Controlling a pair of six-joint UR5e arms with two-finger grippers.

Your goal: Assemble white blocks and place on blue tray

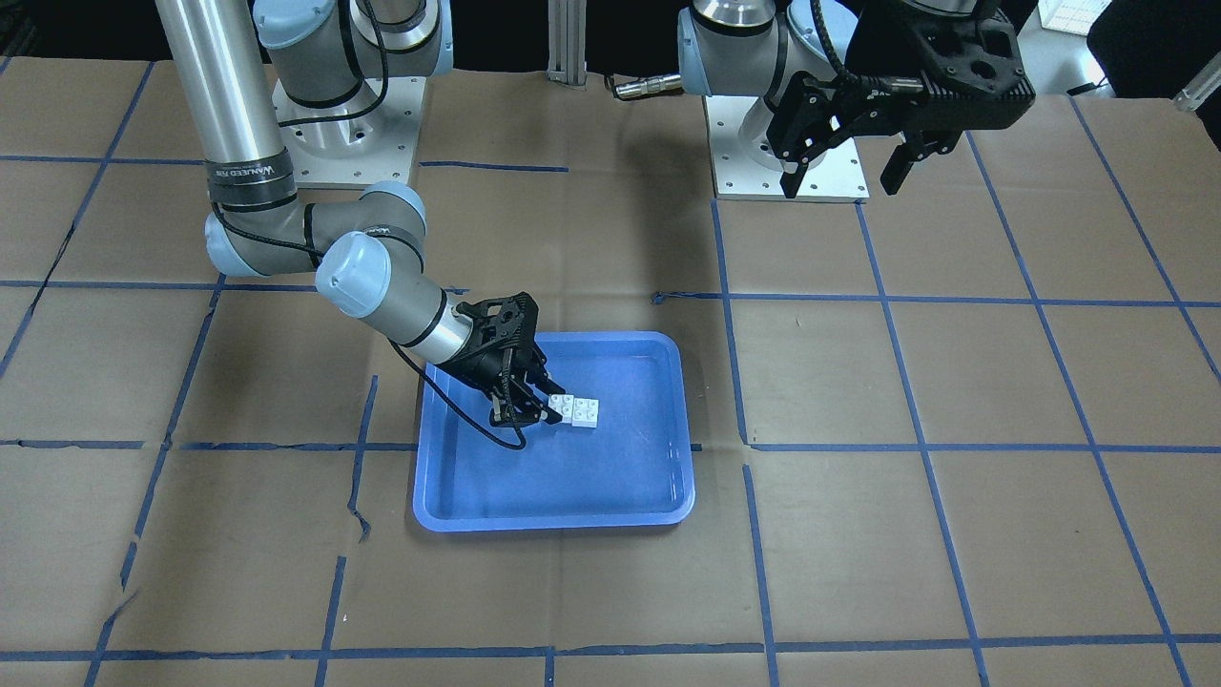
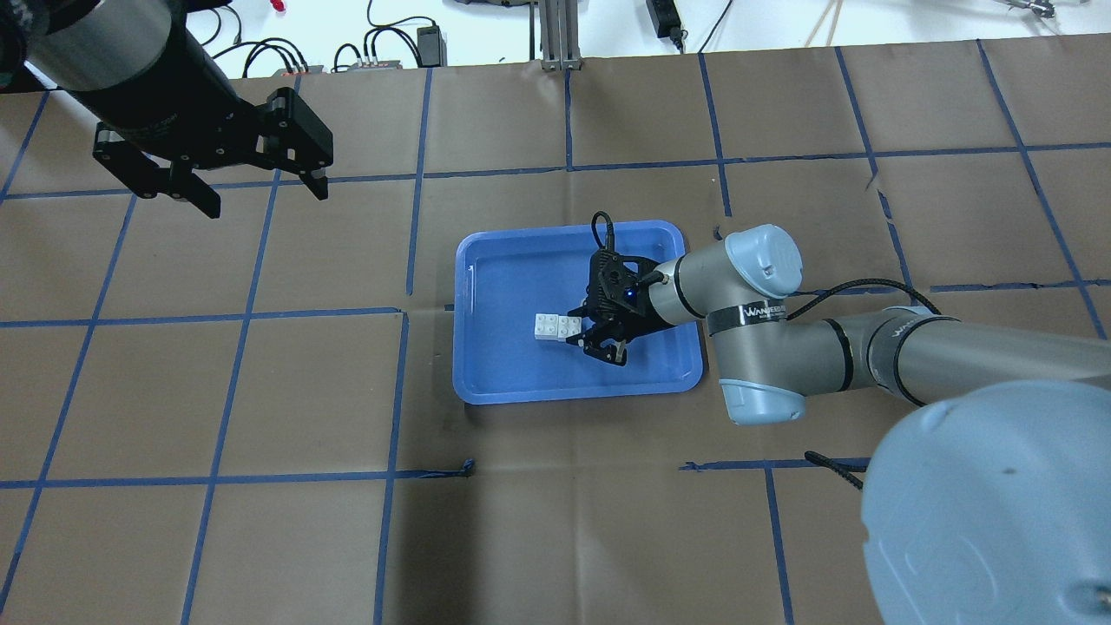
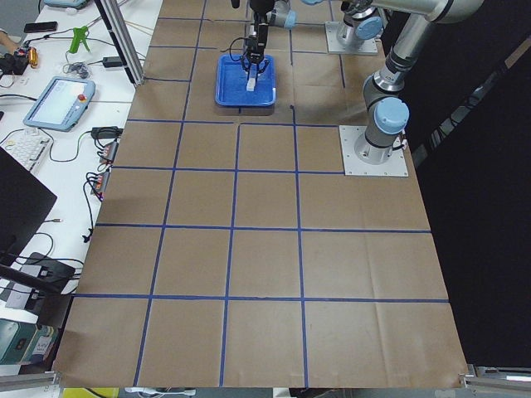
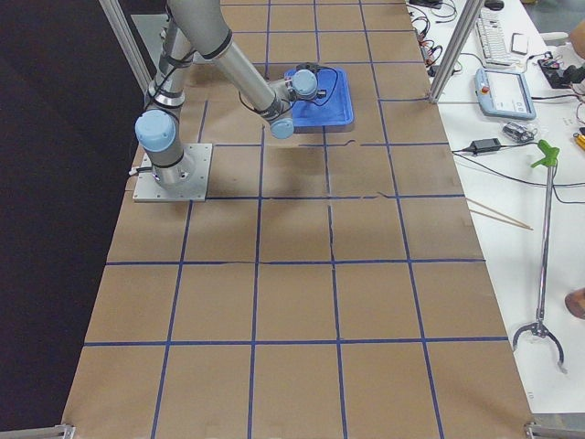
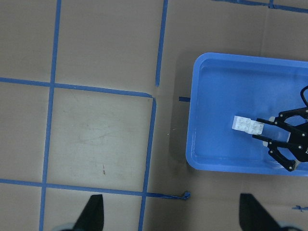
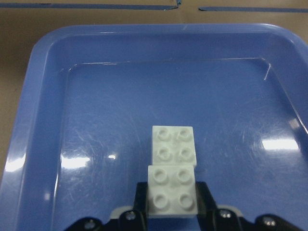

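The two white blocks (image 1: 579, 410) are close together in a short staggered row but separate; the far one rests on the floor of the blue tray (image 1: 553, 521) and the near one is held just above it. In the right wrist view the near block (image 6: 172, 190) overlaps the far one (image 6: 173, 144). My right gripper (image 1: 547, 401) reaches low into the tray and is shut on the near block, its pads (image 6: 141, 196) against the block's sides. The overhead view shows the same, with the blocks (image 2: 550, 326), tray (image 2: 573, 396) and right gripper (image 2: 579, 328). My left gripper (image 1: 844, 181) is open and empty. It hangs high over the table, far from the tray.
The table is covered in brown paper with a grid of blue tape (image 2: 408, 243). The arms' base plates (image 1: 792, 162) stand at the robot's side. The left wrist view looks down on the tray (image 5: 240, 166) and the paper beside it.
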